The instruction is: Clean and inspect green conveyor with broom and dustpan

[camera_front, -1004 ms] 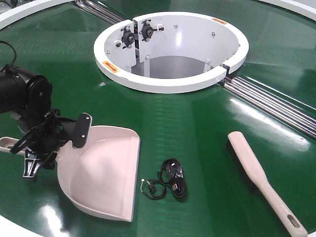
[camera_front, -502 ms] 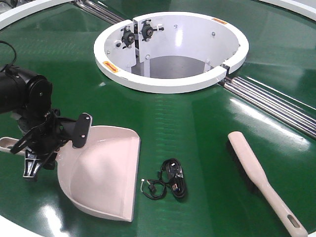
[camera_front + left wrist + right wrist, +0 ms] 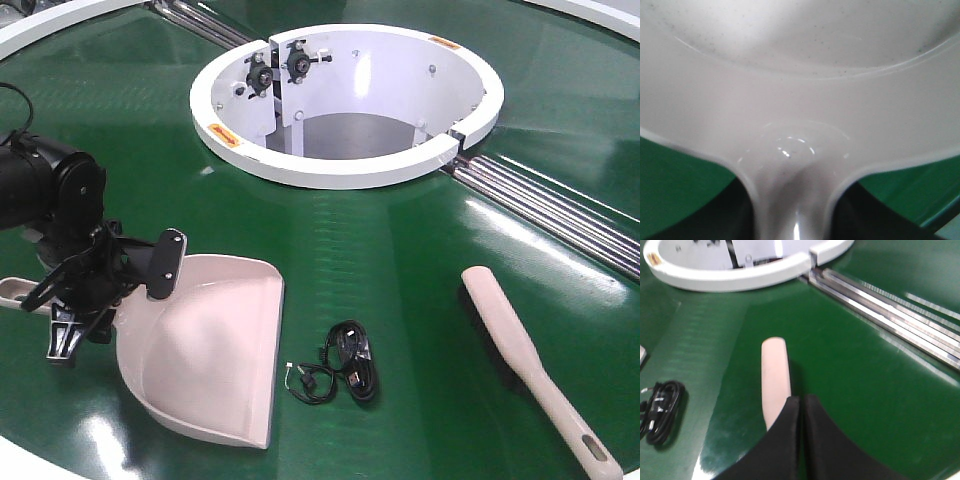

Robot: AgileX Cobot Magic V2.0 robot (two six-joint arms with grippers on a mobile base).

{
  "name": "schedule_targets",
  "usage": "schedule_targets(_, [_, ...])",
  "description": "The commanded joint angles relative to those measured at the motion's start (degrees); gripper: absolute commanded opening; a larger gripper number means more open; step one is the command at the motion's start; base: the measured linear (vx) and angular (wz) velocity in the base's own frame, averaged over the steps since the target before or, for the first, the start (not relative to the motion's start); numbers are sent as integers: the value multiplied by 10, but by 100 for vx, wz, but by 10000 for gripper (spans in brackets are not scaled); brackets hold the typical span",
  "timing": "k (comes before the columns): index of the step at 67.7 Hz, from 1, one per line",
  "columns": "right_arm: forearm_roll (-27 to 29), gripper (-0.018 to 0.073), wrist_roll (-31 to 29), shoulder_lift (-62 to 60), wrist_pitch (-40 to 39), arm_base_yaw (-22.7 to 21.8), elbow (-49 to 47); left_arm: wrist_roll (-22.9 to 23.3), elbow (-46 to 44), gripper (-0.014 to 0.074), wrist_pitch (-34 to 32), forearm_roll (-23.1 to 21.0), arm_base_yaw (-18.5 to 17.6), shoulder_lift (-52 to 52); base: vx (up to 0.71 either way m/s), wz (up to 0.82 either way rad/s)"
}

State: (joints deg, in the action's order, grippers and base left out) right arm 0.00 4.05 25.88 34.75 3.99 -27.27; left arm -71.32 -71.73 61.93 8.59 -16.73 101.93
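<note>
Honestly, the left tool (image 3: 112, 300) sits clamped on the thin handle of the pale beige plastic dustpan (image 3: 210, 350); moving sideways could skid it across the glossy green conveyor belt (image 3: 380, 250).

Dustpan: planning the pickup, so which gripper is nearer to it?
Left. The left gripper grips the dustpan at its handle; the right gripper is apart, by the broom.
</note>
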Motion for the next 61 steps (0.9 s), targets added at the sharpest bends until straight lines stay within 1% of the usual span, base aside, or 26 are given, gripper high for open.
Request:
schedule_targets(1, [18, -10, 15, 19, -7, -2, -21, 9, -16, -8, -13, -3, -3, -24, 0, 0])
schedule_targets(11, [19, 5, 18, 35, 0, -2, -24, 9, -16, -8, -13, -3, -3, -24, 0, 0])
schedule_targets(18, [17, 64, 14, 60, 32, -2, -37, 9, -16, -8, -13, -3, -3, -24, 0, 0])
schedule_targets(26, [6, 193, -3, 95, 72, -2, -59, 9, -16, -8, -13, -3, -3, -24, 0, 0])
schedule_targets(38, [6, 437, -19, 138, 96, -2, -84, 9, -16, -8, -13, -3, -3, -24, 0, 0])
schedule_targets(46, [10, 544, -41, 169, 111, -2, -101, 9, -16, -8, -13, -3, -3, -24, 0, 0])
schedule_targets(52, [20, 579, -46, 195, 118, 4, -118, 9, -16, -8, -13, -3, -3, -24, 0, 0])
schedule_targets(61, [13, 581, -52, 242, 137, 31, -149, 9, -16, -8, -13, -3, -3, -24, 0, 0])
